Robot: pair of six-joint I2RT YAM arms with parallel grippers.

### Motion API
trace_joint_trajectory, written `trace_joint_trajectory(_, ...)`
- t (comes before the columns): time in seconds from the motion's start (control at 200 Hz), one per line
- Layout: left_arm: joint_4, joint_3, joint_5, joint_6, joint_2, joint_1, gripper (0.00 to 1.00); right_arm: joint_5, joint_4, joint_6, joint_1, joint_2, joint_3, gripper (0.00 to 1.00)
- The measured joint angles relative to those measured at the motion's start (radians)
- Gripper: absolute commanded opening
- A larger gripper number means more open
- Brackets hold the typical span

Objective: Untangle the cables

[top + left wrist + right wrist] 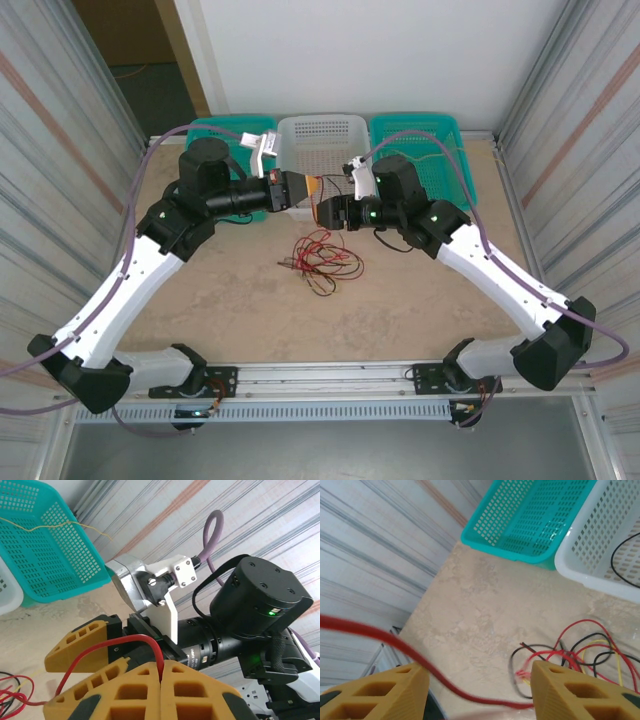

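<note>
Table (200, 300) bare tan. Left gripper (161, 667) was clamped on a red cable (135, 640). Right gripper (479, 667) stood jaws apart, a red strand (395, 642) crossing the gap. The cables (320, 258) lay tangled mid-table, just near of both grippers.

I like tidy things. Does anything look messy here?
Yes: the red, black and yellow cables lie knotted in a heap on the table, and one yellow wire hangs across the teal basket.

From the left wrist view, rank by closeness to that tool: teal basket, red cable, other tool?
1. red cable, pinched in the left tool.
2. right tool, just beside, lower left.
3. teal basket, upper left, beyond.
</note>
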Motion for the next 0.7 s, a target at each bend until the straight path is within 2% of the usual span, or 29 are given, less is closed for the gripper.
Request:
trace_joint_trajectory(0.17,0.006,0.000,0.014,0.000,0.000,0.005,0.00,0.061,-0.007,-0.022,0.000,0.019,0.020,0.18)
trace_joint_trajectory(0.376,-0.008,-0.010,0.006,-0.002,-0.004,0.041,0.00,0.138,-0.037,-0.053,0.000,0.014,0.045,0.05)
trace_joint_trajectory(0.426,-0.018,-0.023,-0.008,-0.001,-0.012,0.058,0.14,0.162,-0.052,-0.063,0.000,0.003,0.051,0.01)
trace_joint_trajectory(0.471,-0.021,-0.043,-0.018,0.001,-0.022,0.074,0.35,0.181,-0.069,-0.075,0.000,-0.011,0.061,0.00)
trace_joint_trajectory(0.516,-0.016,-0.073,-0.031,0.000,-0.034,0.086,0.48,0.197,-0.082,-0.078,0.000,-0.026,0.074,0.00)
trace_joint_trajectory(0.571,-0.008,-0.122,-0.044,-0.005,-0.049,0.098,0.56,0.210,-0.101,-0.085,0.000,-0.045,0.099,0.00)
trace_joint_trajectory(0.701,0.052,-0.259,-0.060,-0.027,-0.061,0.097,0.65,0.256,-0.136,-0.103,0.000,-0.067,0.187,0.00)
